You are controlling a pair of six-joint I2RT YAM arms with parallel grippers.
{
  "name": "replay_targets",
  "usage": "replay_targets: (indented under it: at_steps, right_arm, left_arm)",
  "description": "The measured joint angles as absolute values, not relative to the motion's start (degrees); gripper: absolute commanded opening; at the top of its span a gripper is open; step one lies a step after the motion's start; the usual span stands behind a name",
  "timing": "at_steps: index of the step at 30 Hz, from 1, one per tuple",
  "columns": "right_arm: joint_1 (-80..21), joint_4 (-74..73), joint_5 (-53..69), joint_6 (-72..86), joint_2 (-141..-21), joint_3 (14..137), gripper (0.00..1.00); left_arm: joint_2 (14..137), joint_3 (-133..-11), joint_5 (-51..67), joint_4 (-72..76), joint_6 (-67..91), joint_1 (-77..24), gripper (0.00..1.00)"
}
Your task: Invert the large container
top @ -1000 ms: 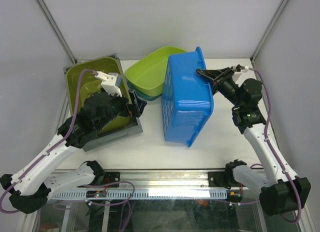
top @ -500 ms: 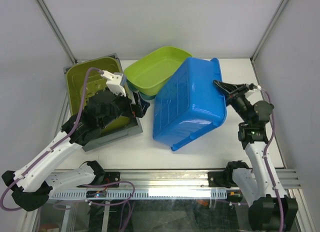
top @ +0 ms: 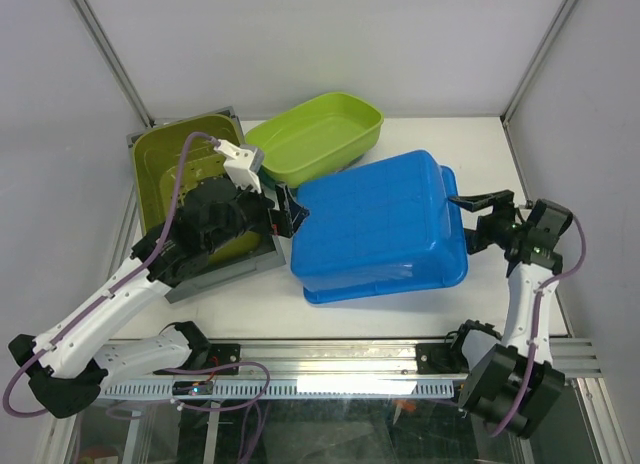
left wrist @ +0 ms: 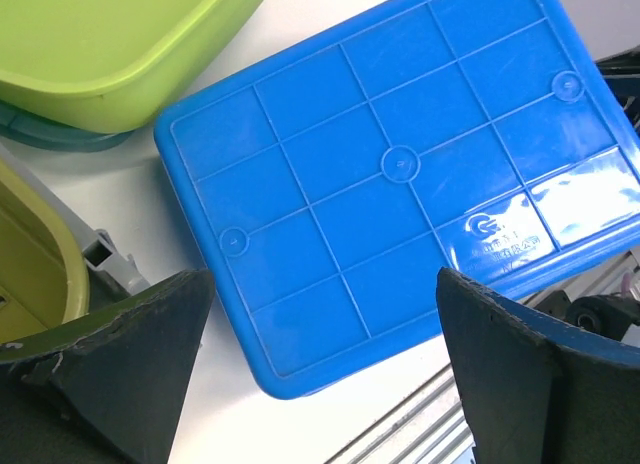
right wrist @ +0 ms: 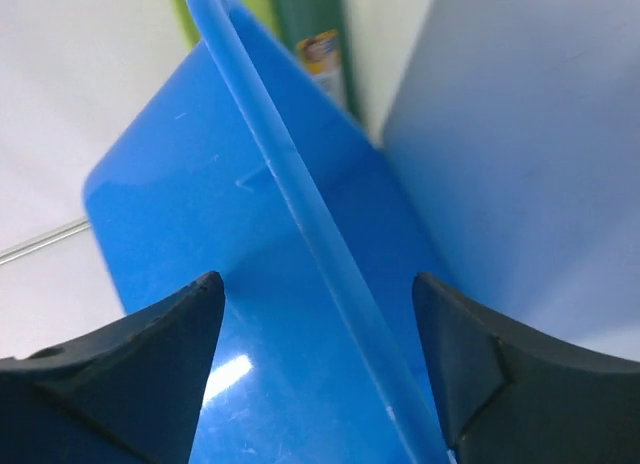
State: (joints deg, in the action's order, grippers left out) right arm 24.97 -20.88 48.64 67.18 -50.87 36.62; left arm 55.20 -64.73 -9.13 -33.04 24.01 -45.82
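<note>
Your blue container (top: 380,224) is tipping bottom-up just in front of the lime tub (top: 318,139). Your right gripper (top: 475,217), front-right of the tub, straddles the container's rim with jaws apart, not clamping. Your left gripper (top: 290,212), just in front of the tub's left end, is spread wide and holds nothing.

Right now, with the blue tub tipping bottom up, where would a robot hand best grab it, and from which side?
Grip the thin rim at the blue tub's right end, coming in from the right. Its upturned base is a broad flat panel, too wide for two fingers; the rim is a narrow lip. The right gripper sits there, jaws open astride it.
</note>
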Motion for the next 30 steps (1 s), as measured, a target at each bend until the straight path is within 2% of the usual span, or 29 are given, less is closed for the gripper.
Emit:
replay_targets:
  at_steps: [6,11,17,23,30]
  right_arm:
    - [26.1,-37.9,36.4,47.5,-53.9,47.6,0.96]
    - [26.1,-43.8,24.4,37.9,-53.6,53.1,0.97]
    - [25.5,-48.0,12.5,31.7,-53.0,54.4,0.97]
    - [20.1,-46.3,19.5,28.0,-48.0,54.4,0.97]
    - [2.9,-36.4,30.5,29.0,-37.4,54.2,0.97]
  left_arm:
    - [55.8,-63.6,-7.0,-31.4,24.2,-45.8,0.99]
    - [57.1,-62.5,-5.5,-30.3,24.7,-45.8,0.99]
    - [58.5,-62.0,-4.0,-29.9,24.7,-45.8,0.99]
    - [60.7,-61.5,-1.7,-29.0,24.7,-46.2,0.99]
    - [62.9,-58.3,-1.2,-28.3,26.6,-47.3,0.99]
